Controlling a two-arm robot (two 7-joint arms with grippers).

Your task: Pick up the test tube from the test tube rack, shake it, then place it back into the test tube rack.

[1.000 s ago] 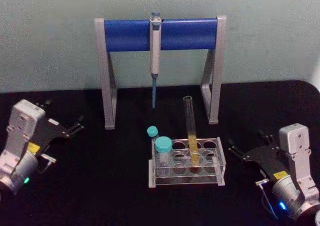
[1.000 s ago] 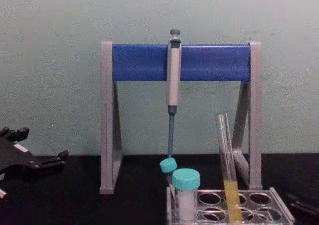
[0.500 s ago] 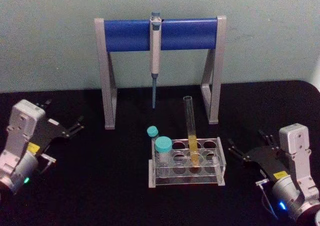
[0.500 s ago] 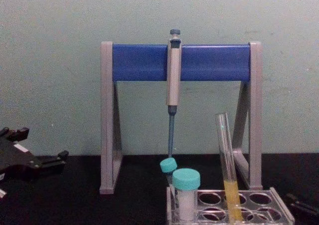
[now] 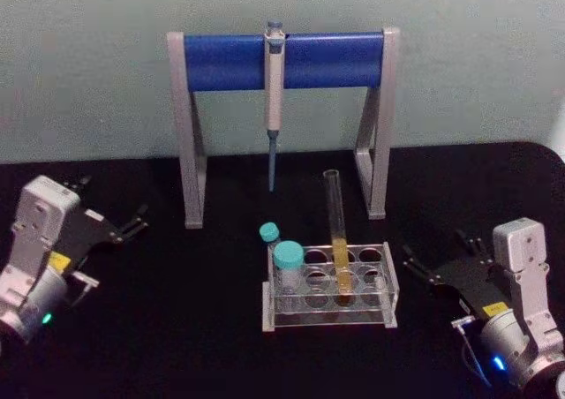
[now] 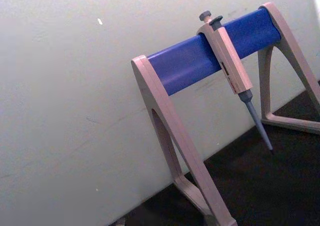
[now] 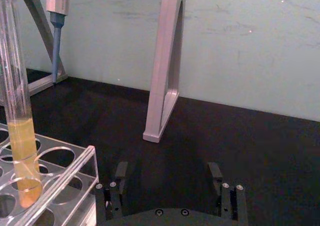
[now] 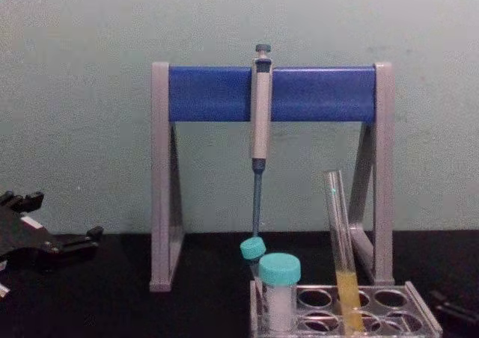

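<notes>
1 test tube (image 5: 336, 231) in 1 rack (image 5: 328, 289) | 2 capped tubes (image 5: 288, 262) | 1 pipette (image 5: 274, 99) | left gripper (image 5: 113, 214), right gripper (image 5: 437, 256): jaws apart, empty

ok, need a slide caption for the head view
Test tube with yellow liquid upright in the clear rack; open left hand and right hand flank it, apart.

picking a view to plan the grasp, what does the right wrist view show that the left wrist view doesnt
Right wrist view alone: the test tube with yellow liquid standing in the test tube rack, and the right gripper, open, low over the black table beside the rack.

Left wrist view alone: the stand's blue bar across its full span and the whole pipette, knob to tip.

Both: the pipette's tip, a grey stand leg, the pale wall and the table.
</notes>
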